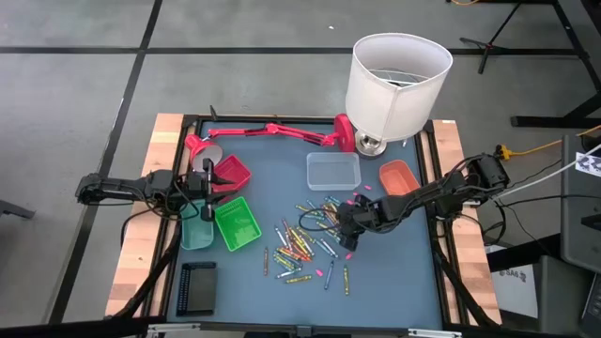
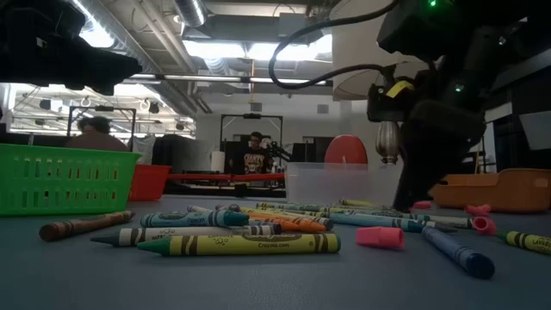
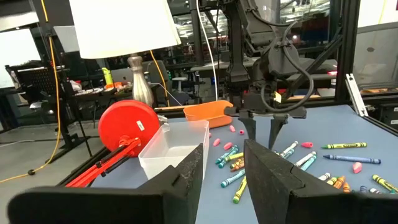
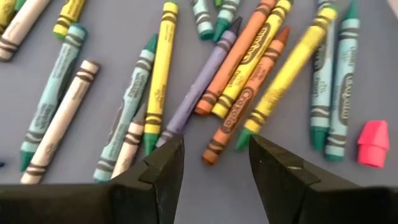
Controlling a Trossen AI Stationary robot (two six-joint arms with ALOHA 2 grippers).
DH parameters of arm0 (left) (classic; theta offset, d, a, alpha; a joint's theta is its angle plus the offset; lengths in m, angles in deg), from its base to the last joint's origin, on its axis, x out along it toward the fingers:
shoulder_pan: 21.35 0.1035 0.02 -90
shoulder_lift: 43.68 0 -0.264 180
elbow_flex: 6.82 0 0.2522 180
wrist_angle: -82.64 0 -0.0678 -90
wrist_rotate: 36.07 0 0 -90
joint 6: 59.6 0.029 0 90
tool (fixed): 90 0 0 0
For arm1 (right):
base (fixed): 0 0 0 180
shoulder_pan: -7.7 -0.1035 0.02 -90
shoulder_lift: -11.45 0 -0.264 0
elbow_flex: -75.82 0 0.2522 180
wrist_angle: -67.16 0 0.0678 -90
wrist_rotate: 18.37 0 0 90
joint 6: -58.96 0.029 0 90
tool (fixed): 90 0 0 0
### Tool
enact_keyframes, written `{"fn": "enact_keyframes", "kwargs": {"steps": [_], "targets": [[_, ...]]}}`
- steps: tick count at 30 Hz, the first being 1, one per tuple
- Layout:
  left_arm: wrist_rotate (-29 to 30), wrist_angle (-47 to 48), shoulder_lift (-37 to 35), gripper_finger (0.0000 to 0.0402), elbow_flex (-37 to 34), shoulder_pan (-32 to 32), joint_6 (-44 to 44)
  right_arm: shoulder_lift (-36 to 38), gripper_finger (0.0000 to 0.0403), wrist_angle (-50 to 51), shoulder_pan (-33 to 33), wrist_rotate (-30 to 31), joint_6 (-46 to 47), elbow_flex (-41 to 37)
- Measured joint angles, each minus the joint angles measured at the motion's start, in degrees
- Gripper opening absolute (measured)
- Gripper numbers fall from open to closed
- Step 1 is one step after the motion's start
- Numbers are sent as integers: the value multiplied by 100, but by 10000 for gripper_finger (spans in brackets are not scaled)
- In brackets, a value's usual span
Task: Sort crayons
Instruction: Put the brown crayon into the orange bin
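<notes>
Nearest to us in the low view lies a yellow-green wax crayon with a paper wrapper, flat on the blue-grey table top, with a brown crayon to one side and a dark blue crayon to the other. Small pink stubby bits sit among them. From above we see the scattered pile of thin coloured crayons spread over the middle of the table, in front of a clear plastic tray.

The right gripper hangs low at the pile's right edge, fingers parted with nothing between them; its wrist view shows yellow, orange, purple and teal crayons lying just beyond the fingertips, though we cannot tell whether the tips touch the table. The left gripper waits at the table's left, over a red plastic basket and beside a green plastic basket, fingers apart and empty. An orange plastic tray and a white-shaded lamp stand at the back.
</notes>
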Motion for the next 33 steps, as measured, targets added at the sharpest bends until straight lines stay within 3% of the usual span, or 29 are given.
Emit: {"fn": "enact_keyframes", "kwargs": {"steps": [9,21,33], "targets": [[0,0,0,100,1,1,-2,9,182,-85,0,622,-2,3],[0,0,2,100,1,0,-7,-155,182,-91,-2,-19,220,116],[0,0,0,100,0,1,-5,-393,181,-67,-2,61,343,123]]}}
